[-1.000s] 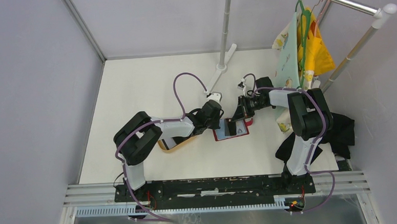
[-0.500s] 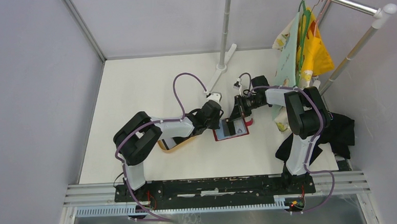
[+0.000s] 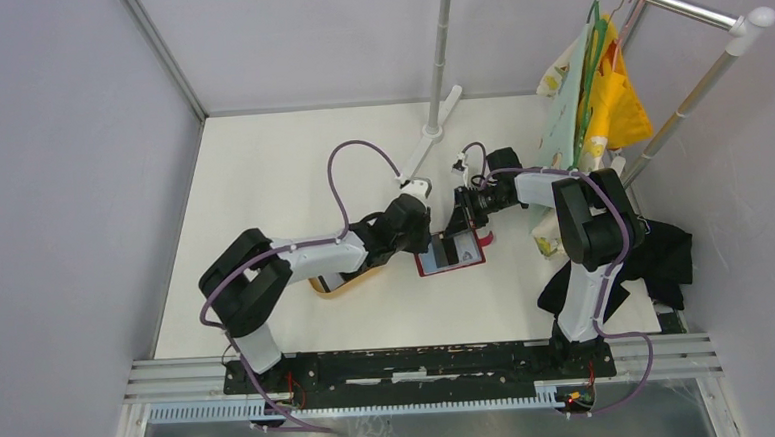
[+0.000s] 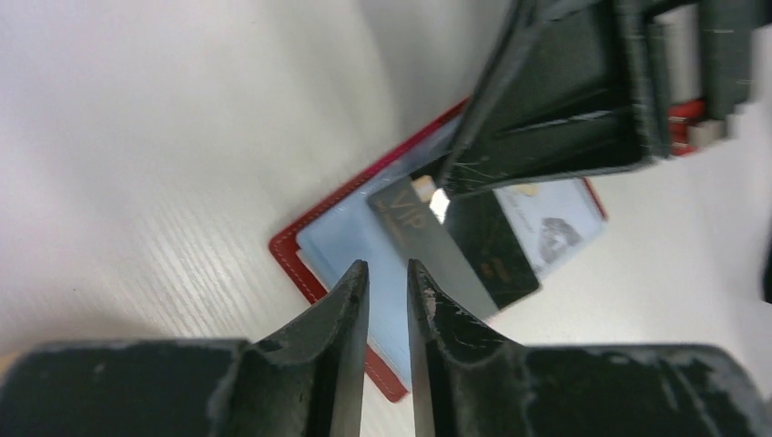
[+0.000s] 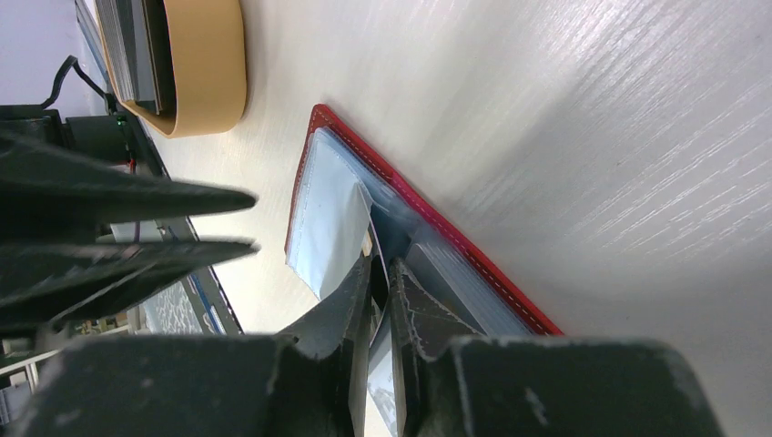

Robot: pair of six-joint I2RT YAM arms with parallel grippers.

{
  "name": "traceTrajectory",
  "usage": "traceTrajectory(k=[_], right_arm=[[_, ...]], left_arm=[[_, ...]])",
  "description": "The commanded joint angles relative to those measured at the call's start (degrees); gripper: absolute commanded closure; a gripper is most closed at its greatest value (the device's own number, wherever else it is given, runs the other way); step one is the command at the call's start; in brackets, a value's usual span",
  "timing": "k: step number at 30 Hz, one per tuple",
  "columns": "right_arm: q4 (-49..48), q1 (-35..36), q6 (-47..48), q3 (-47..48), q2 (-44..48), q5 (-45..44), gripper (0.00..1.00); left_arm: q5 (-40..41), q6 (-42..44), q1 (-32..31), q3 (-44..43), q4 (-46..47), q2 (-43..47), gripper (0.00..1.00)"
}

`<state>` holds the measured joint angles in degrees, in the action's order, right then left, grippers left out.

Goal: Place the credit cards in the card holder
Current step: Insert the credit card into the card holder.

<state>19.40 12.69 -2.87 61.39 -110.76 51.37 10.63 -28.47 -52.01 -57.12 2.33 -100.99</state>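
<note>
Your left end effector (image 4: 387,269) has drawn back, narrow and empty; beyond its tips the right end effector (image 5: 380,269) pinches the black card (image 4: 455,246) at the card holder (image 4: 337,237): insertion likely underway.

Tray (image 5: 218,64) cut by top edge; contents poss. cards (image 5: 137,45).

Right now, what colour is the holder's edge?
Red edge on the holder, best in left wrist view.

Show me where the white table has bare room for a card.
Free: the far-left stretch between the left wall and the metal pole base; the near strip between the red leather card holder and the arm bases. Crowded: around the holder and tan oval wooden tray.
</note>
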Motion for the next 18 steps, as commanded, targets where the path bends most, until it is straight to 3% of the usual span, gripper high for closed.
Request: traceTrajectory(k=[1, 10, 18], right_arm=[[0.4, 0.4, 1.7, 1.5, -0.8, -1.3, 0.83], [0.6, 0.4, 1.9, 1.4, -0.8, -1.9, 0.83], [0.9, 0.4, 2.1, 1.5, -1.1, -2.0, 0.83]], left_arm=[[-3.4, -1.0, -2.3, 1.2, 4.8, 6.6, 0.68], [-3.4, -6.8, -7.0, -0.7, 11.0, 3.5, 0.69], [2.2, -8.4, -9.8, -10.1, 5.3, -6.3, 0.71]])
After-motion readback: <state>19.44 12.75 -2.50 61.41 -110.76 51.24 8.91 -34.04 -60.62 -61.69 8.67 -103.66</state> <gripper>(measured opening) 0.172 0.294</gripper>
